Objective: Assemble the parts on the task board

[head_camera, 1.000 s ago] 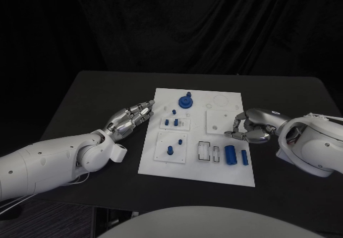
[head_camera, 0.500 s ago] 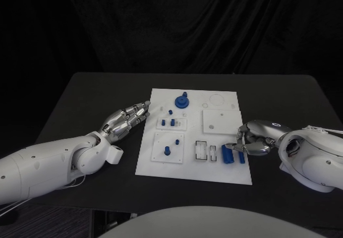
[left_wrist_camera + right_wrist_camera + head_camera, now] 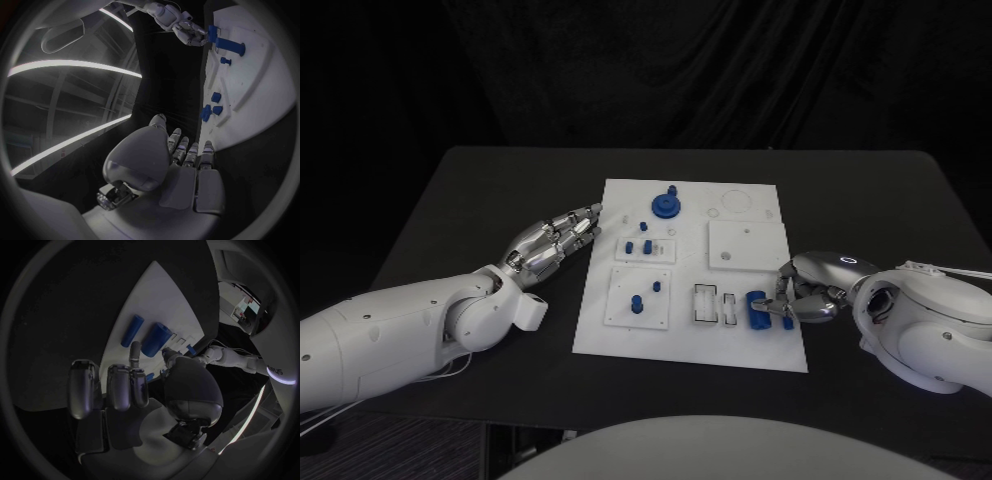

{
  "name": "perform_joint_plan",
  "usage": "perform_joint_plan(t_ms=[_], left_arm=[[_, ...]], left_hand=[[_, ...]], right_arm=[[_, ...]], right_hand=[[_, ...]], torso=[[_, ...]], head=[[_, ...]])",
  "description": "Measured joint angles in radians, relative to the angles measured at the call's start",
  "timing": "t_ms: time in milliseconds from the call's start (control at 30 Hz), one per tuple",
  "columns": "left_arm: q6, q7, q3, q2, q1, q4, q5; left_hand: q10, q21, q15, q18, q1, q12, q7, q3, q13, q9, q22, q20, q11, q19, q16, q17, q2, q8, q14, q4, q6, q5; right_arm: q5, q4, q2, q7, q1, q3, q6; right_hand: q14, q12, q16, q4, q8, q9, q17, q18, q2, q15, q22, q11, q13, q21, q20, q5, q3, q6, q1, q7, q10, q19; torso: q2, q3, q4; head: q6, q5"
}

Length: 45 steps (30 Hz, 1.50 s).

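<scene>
White task board (image 3: 733, 350) bearing blue parts (image 3: 671, 206)

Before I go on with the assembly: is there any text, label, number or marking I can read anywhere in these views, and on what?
No text can be read on the task board, its blue parts, the left hand or the right hand.
Right wrist view: dark lettering on the left arm, too blurred and small to read.
Head view: a small ring mark on the right hand's back, not a word.
</scene>
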Motion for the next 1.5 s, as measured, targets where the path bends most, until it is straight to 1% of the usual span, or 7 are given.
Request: perform_joint_plan(t_ms=[233, 400, 833, 967, 1367, 1400, 1500], left_arm=[[0.002, 0.000, 0.000, 0.000, 0.000, -0.002, 0.000], [0.004, 0.000, 0.000, 0.001, 0.000, -0.006, 0.000], [0.010, 0.000, 0.000, 0.006, 0.000, -0.011, 0.000], [0.012, 0.000, 0.000, 0.006, 0.000, -0.011, 0.000], [0.017, 0.000, 0.000, 0.007, -0.001, -0.013, 0.000], [0.017, 0.000, 0.000, 0.008, -0.001, -0.014, 0.000], [0.020, 0.000, 0.000, 0.009, -0.002, -0.014, 0.000]], left_hand=[[-0.003, 0.000, 0.004, 0.000, 0.000, 0.000, 0.000, 0.000, 0.000, 0.000, 0.002, 0.000, 0.004, 0.000, 0.000, 0.000, 0.000, 0.000, 0.004, 0.000, 0.000, 0.000], [-0.003, 0.000, 0.004, 0.000, 0.000, 0.000, 0.000, 0.000, 0.000, 0.000, 0.004, 0.004, 0.004, 0.004, 0.000, 0.000, 0.000, 0.000, 0.004, 0.000, 0.000, 0.000], [-0.003, 0.004, 0.004, 0.000, 0.000, 0.000, 0.000, 0.003, 0.000, 0.000, 0.008, 0.011, 0.004, 0.004, 0.000, -0.001, 0.000, 0.000, 0.004, -0.003, 0.000, 0.000], [-0.003, 0.004, 0.004, 0.000, 0.000, 0.000, 0.000, 0.003, 0.000, 0.000, 0.009, 0.011, 0.004, 0.004, 0.000, -0.001, 0.000, 0.000, 0.004, -0.003, 0.000, 0.000], [-0.004, 0.004, 0.003, 0.000, 0.004, -0.001, 0.000, 0.008, 0.000, 0.000, 0.009, 0.014, 0.004, 0.007, 0.000, 0.000, -0.004, 0.000, 0.004, -0.003, 0.000, 0.000], [-0.004, 0.004, 0.004, 0.000, 0.004, -0.001, 0.000, 0.008, 0.000, 0.000, 0.009, 0.014, 0.004, 0.007, 0.000, 0.000, -0.004, 0.000, 0.004, -0.003, 0.000, 0.000], [-0.004, 0.004, 0.003, 0.000, 0.004, -0.001, 0.000, 0.008, 0.000, 0.000, 0.009, 0.014, 0.004, 0.007, 0.000, 0.000, -0.004, 0.000, 0.004, -0.003, 0.000, 0.000]], right_arm=[[-0.005, -0.007, 0.018, 0.000, -0.002, 0.000, 0.003], [-0.006, -0.011, 0.032, 0.002, -0.004, 0.000, 0.003], [-0.004, -0.024, 0.066, 0.011, -0.010, 0.000, 0.006], [-0.002, -0.035, 0.079, 0.006, -0.013, 0.000, 0.024], [-0.004, -0.062, 0.116, -0.014, -0.015, 0.008, 0.068], [-0.004, -0.064, 0.118, -0.015, -0.016, 0.009, 0.070], [-0.004, -0.068, 0.126, -0.015, -0.018, 0.010, 0.074]], right_hand=[[0.000, 0.000, -0.001, -0.002, -0.032, -0.017, 0.000, 0.000, 0.000, 0.000, 0.000, 0.000, 0.000, 0.000, 0.000, 0.000, -0.002, 0.017, 0.000, 0.002, 0.000, 0.000], [0.000, 0.000, -0.004, -0.003, -0.053, -0.027, 0.000, 0.000, -0.018, 0.000, 0.000, 0.000, 0.000, -0.004, 0.000, 0.000, -0.003, 0.038, 0.024, 0.001, 0.000, 0.000], [0.000, 0.000, -0.004, 0.000, -0.073, -0.035, 0.000, 0.000, -0.010, 0.000, 0.000, 0.000, 0.000, -0.004, 0.000, 0.000, -0.012, 0.045, 0.032, 0.001, 0.000, 0.000], [0.000, 0.000, -0.007, -0.002, -0.105, -0.045, 0.000, 0.000, 0.041, 0.000, 0.000, 0.000, 0.000, -0.004, 0.000, 0.000, -0.050, 0.060, 0.000, 0.008, 0.000, 0.000], [0.000, 0.000, -0.013, -0.007, -0.119, -0.030, 0.000, 0.000, 0.080, 0.000, 0.000, 0.000, 0.000, -0.014, 0.000, 0.030, -0.062, 0.095, 0.011, 0.007, 0.000, 0.000], [0.000, 0.000, -0.016, -0.007, -0.119, 0.008, 0.000, 0.000, 0.085, 0.000, 0.000, 0.000, 0.000, -0.014, 0.000, 0.041, -0.062, 0.096, 0.017, 0.005, 0.000, 0.000], [0.000, 0.000, -0.020, -0.007, -0.119, 0.044, 0.000, 0.000, 0.079, 0.000, 0.000, 0.000, 0.000, -0.020, 0.000, 0.129, -0.062, 0.099, 0.063, 0.005, 0.000, 0.000]], torso=[[0.001, 0.0001, 0.0003], [0.001, 0.0001, 0.0007], [0.000, -0.0002, 0.0011], [0.000, -0.0003, 0.0011], [0.000, -0.0004, 0.0009], [0.000, -0.0004, 0.0009], [0.000, -0.0004, 0.0007]], head=[[0.000, 0.002], [0.000, 0.002], [0.000, 0.005], [0.000, 0.007], [0.000, 0.008], [0.000, 0.008], [0.000, 0.008]])
